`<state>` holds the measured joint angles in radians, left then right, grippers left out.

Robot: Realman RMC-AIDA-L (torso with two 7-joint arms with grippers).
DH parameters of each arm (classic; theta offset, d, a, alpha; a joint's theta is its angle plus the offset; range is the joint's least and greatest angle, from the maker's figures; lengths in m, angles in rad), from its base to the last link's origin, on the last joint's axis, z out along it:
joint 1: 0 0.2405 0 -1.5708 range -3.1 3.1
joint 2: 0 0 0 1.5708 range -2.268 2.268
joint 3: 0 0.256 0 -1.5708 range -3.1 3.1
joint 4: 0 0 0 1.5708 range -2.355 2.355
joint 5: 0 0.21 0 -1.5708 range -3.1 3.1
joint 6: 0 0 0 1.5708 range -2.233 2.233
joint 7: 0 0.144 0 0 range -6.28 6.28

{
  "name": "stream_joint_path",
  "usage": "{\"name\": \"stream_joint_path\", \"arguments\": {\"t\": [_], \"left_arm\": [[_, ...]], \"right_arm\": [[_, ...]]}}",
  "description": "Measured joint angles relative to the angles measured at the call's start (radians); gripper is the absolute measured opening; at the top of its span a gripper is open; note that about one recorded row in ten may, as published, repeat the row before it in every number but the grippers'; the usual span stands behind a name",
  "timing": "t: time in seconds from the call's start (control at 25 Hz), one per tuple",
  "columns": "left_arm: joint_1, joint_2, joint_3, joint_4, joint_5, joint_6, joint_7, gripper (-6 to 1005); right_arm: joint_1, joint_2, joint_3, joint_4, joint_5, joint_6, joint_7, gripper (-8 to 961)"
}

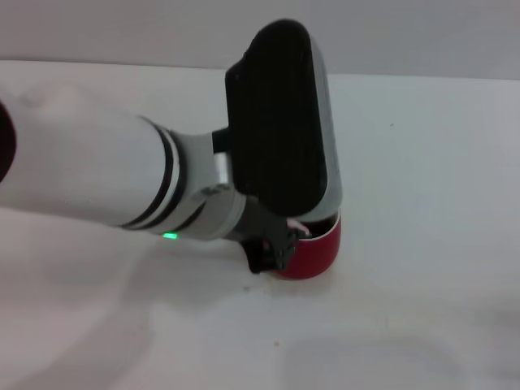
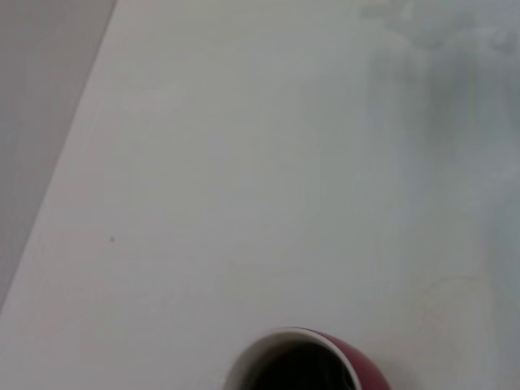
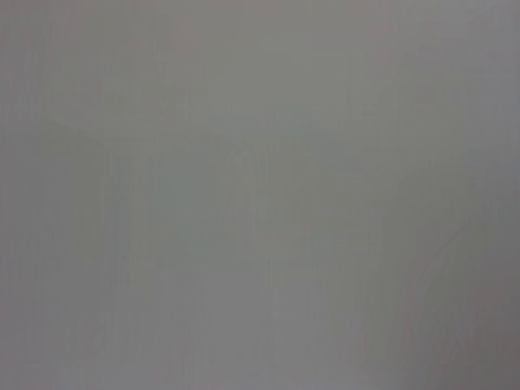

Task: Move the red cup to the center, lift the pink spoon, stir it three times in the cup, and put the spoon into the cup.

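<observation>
Upright red cup (image 1: 315, 253), dark liquid inside

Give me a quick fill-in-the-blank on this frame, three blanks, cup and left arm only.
1. The cup under the left arm is coloured ____.
2. In the left wrist view, the inside wall of the cup is ____ above dark liquid.
3. In the head view, the left gripper is over the cup on a ____ table.

Missing words: red; white; white
</observation>
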<state>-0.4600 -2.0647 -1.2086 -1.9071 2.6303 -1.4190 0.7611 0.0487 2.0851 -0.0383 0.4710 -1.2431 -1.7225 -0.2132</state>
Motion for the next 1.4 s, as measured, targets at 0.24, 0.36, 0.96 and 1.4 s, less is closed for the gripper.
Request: {"name": "stream_joint_path", "arguments": {"t": [0.24,0.36,0.96,1.4], "left_arm": [[0.044,0.000,-0.007,-0.007,0.046,0.006,-0.013,137],[0.044,0.000,-0.012,0.009,0.068,0.024,-0.038,136],[0.037,0.000,0.012,0.007,0.083,0.088,-0.045,252],[0.121,0.001,-0.038,0.056,-0.011,0.713,-0.086,599]], "right_arm": [[0.010,-0.002,0.000,0.000,-0.001,0.008,0.000,-1],[0.012,-0.002,-0.001,0.000,-0.002,0.008,0.000,-1],[0.003,-0.002,-0.003,0.000,-0.004,0.010,0.000,0],[0.000,-0.002,-0.003,-0.006,-0.004,0.006,0.000,0]]}}
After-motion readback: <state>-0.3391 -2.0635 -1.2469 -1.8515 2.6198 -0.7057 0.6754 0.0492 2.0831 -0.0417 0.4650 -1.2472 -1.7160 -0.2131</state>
